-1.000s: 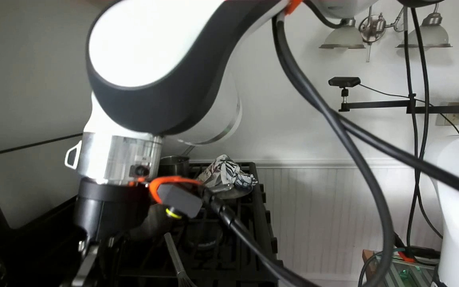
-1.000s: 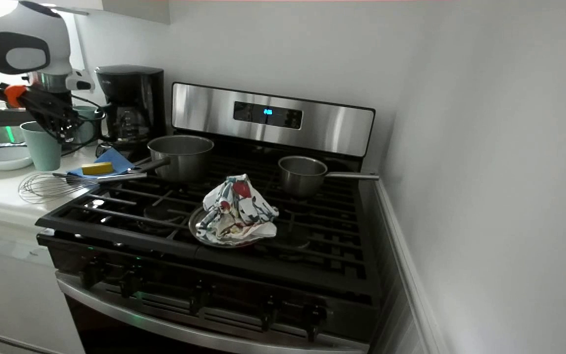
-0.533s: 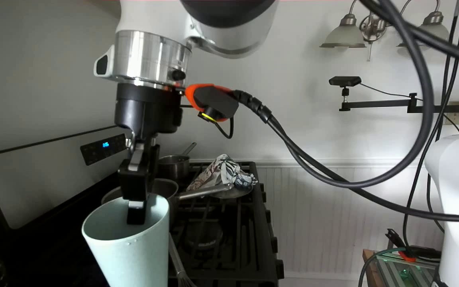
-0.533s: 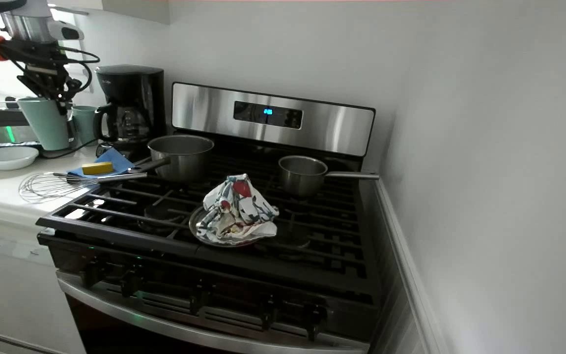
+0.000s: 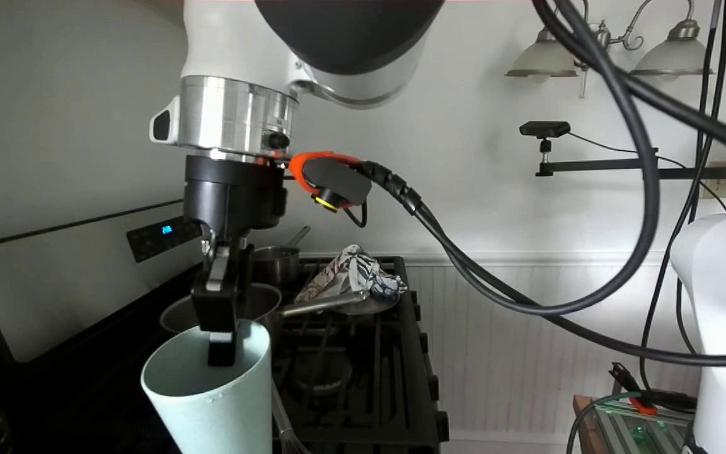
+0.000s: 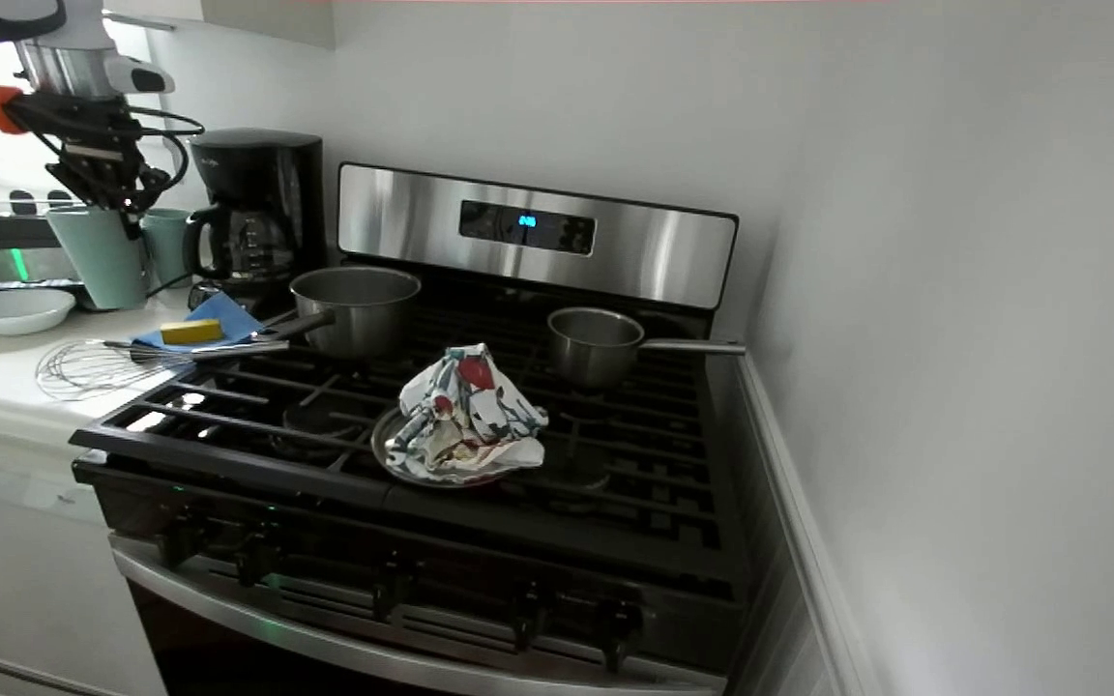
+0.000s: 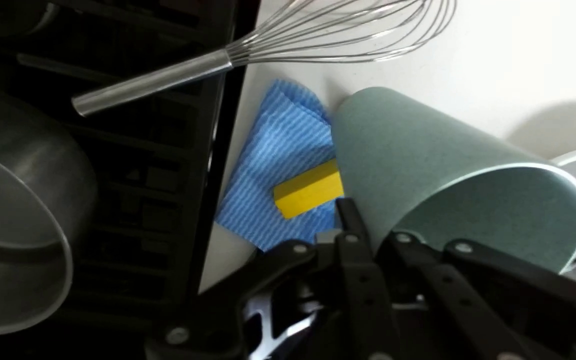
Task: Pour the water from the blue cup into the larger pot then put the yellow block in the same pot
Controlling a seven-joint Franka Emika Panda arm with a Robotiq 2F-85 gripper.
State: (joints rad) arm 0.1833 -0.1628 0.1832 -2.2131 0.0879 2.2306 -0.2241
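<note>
Prepping pour, prob.: your end effector (image 7: pixel 374 225) pinches blue cup (image 7: pixel 433 150) by rim. Next: center over lg. pot (image 6: pixel 368 324), tilt.

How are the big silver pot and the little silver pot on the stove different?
Size: the big pot is wider than the little pot.
Handles: in an exterior view, the big pot's handle points left, but the little pot's handle points right, toward the side wall.
Place: the big pot sits nearer the coffee maker; the little pot sits nearer that wall.
Same: both are silvery metal, lidless, and sit on the stove.
</note>
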